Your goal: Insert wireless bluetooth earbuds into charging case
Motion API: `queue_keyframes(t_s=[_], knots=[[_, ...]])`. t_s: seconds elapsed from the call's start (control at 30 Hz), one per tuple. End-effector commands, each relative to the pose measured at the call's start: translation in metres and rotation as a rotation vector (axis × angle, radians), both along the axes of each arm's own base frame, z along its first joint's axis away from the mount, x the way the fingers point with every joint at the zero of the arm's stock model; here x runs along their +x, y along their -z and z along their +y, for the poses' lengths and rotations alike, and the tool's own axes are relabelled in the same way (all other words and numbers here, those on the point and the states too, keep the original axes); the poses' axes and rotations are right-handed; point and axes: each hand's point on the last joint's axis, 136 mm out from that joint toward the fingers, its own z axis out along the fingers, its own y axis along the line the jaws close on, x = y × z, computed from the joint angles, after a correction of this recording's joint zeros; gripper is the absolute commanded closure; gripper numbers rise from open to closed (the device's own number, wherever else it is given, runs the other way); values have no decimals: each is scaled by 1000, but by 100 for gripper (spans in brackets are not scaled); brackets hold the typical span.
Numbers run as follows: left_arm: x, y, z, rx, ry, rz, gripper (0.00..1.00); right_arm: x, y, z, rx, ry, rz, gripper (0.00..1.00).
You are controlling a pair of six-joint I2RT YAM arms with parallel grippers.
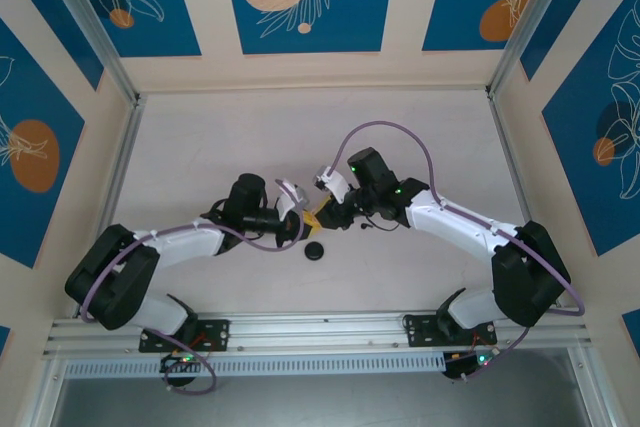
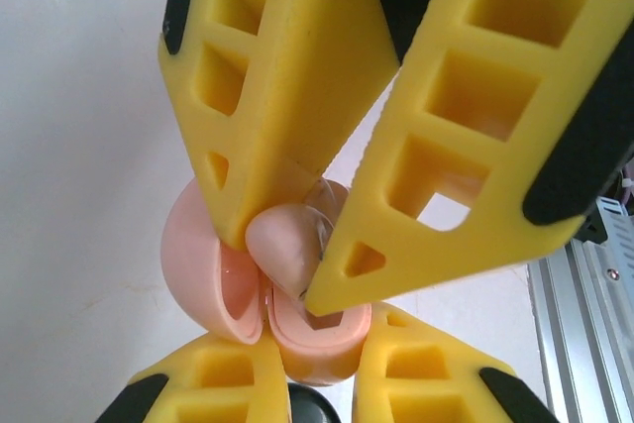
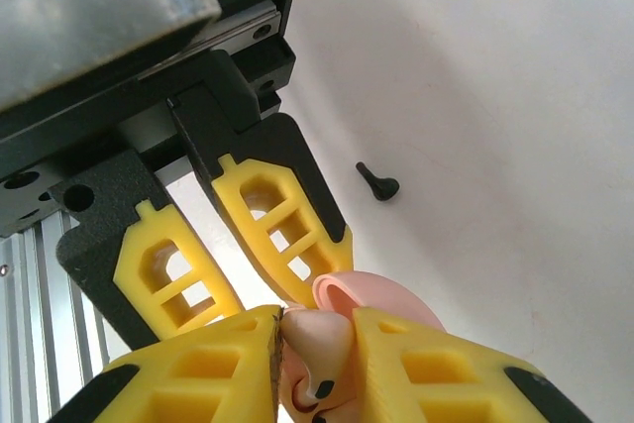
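My left gripper (image 2: 312, 349) is shut on an open pale pink charging case (image 2: 327, 336), whose lid (image 2: 196, 266) hangs open to the left. Above the case's well, my right gripper (image 2: 282, 266) is shut on a pale pink earbud (image 2: 287, 245), which touches the case's rim. In the right wrist view the same earbud (image 3: 322, 344) sits between the right gripper's (image 3: 319, 329) fingertips, with the pink case (image 3: 381, 296) just behind it. Both grippers meet mid-table (image 1: 318, 215). A black earbud (image 3: 379, 183) lies loose on the table to the right of where they meet.
A small round black case (image 1: 316, 251) sits on the table just in front of the meeting grippers. An aluminium rail (image 1: 320, 332) runs along the near edge. Walls enclose the white table (image 1: 320, 137) at the back and sides.
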Motion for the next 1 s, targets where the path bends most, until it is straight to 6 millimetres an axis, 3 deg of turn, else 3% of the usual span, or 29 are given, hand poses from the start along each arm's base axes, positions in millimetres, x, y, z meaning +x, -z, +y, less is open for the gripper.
queue_keyframes(t_s=[0.0,0.5,0.97], knots=[[-14,-28,-10,-66,100,-93,88,9,5,-11,-69,33,-30,74],[-15,-35,-14,-83,110,-104,87,3,8,0,-36,-7,24,71],[-14,-32,-13,-74,106,-100,87,7,10,-7,-42,17,37,71]])
